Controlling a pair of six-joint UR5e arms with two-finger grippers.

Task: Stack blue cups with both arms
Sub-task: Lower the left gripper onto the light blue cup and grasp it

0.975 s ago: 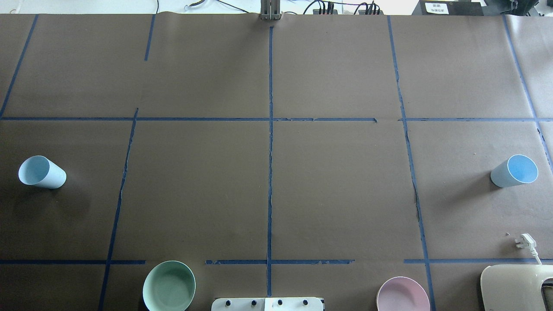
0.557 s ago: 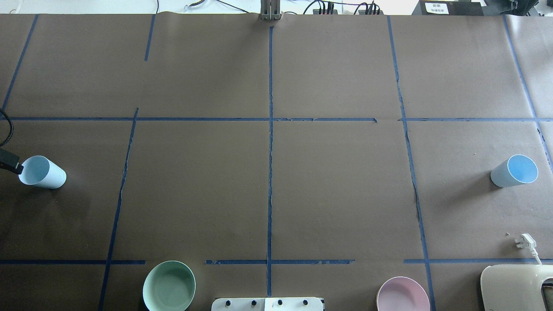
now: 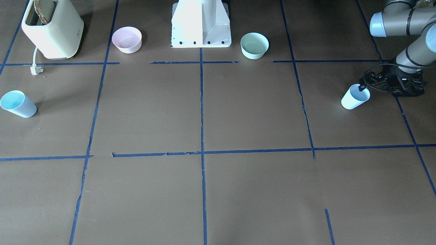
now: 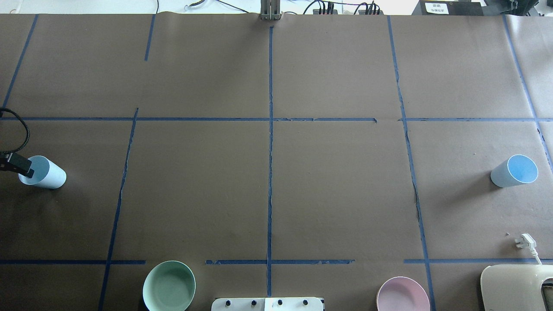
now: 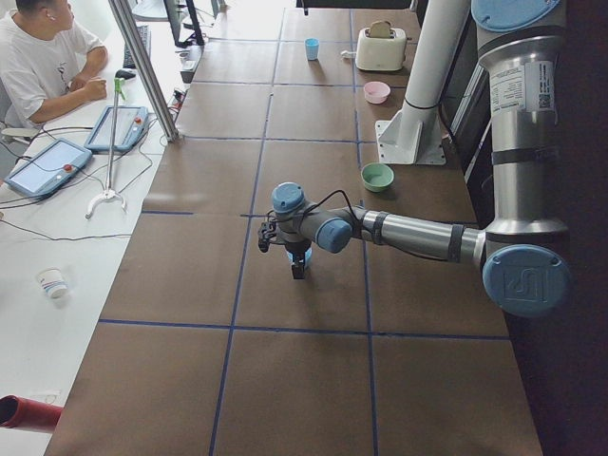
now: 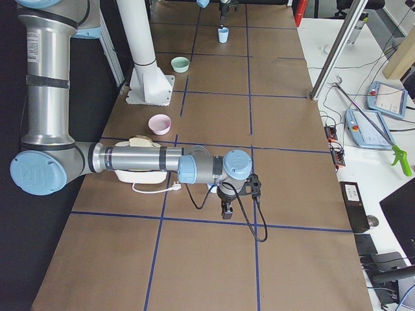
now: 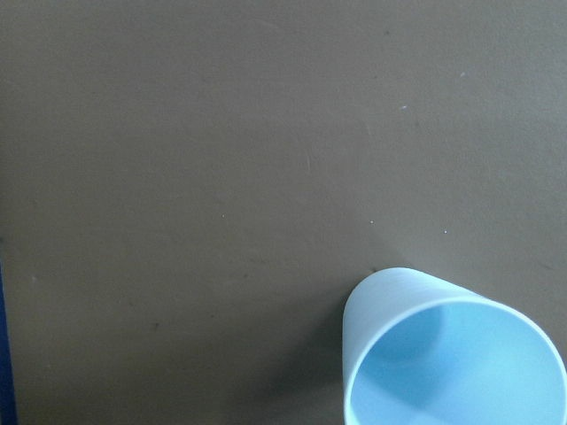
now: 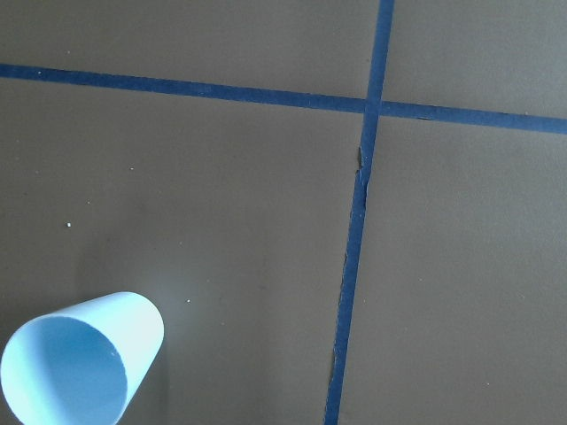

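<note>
One pale blue cup (image 4: 45, 172) stands at the table's left side; it also shows in the front view (image 3: 354, 98) and the left wrist view (image 7: 452, 359). My left gripper (image 3: 374, 89) is at it and looks open, with one finger (image 4: 22, 167) over the cup's mouth. The other blue cup (image 4: 514, 171) stands at the right side, seen too in the front view (image 3: 17, 103) and the right wrist view (image 8: 80, 367). My right gripper (image 6: 225, 208) hangs beside that cup and shows only in the exterior right view, so I cannot tell its state.
A mint-green bowl (image 4: 169, 285) and a pink bowl (image 4: 402, 294) sit near the white base pedestal (image 4: 267, 304). A cream toaster (image 4: 516, 287) with a white plug (image 4: 526, 242) stands at the near right. Blue tape lines cross the brown table cover (image 4: 268, 172).
My left gripper has come in from the overhead view's left edge and its finger now reaches over the left cup's rim. Both cups have stayed put.
</note>
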